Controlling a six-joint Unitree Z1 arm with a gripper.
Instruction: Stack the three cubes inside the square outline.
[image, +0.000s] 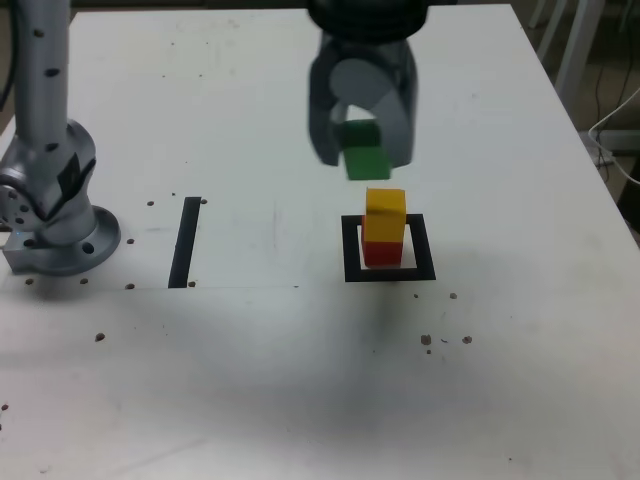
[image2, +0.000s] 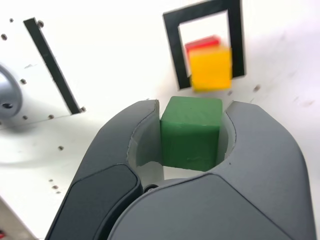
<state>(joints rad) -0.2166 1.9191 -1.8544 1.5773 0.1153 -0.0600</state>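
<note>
The gripper (image: 362, 150) is seen clamped on the green cube (image: 363, 150), held in the air in the upper centre of the exterior view, above and slightly to that view's left of the stack. The grip itself is shown best in the wrist view: the green cube (image2: 191, 132) is pressed between both dark jaws, with its front face and top edge exposed. The height gap is shown only in the exterior view; the green cube is clear of the yellow cube (image: 385, 214), not touching it.

The yellow cube is stacked on the red cube (image: 381, 252), and both stand inside the square outline (image: 389, 272), right of centre in the exterior view. In the wrist view only a sliver of the red cube (image2: 202, 43) is visible behind the yellow cube (image2: 210, 68), and the square outline (image2: 175, 44) is partly cut by the frame edge.

A straight black strip (image: 185, 241) lies on the white table (image: 300, 400), well apart from the outline, toward the exterior view's left. The arm base (image: 52, 190) is seen at the far left of that view, near the strip. Small dark holes are scattered over the table. The table's far edge is visible at the top of the exterior view, with chair or table legs beyond at upper right. Bare tabletop surrounds the outline on all sides.
</note>
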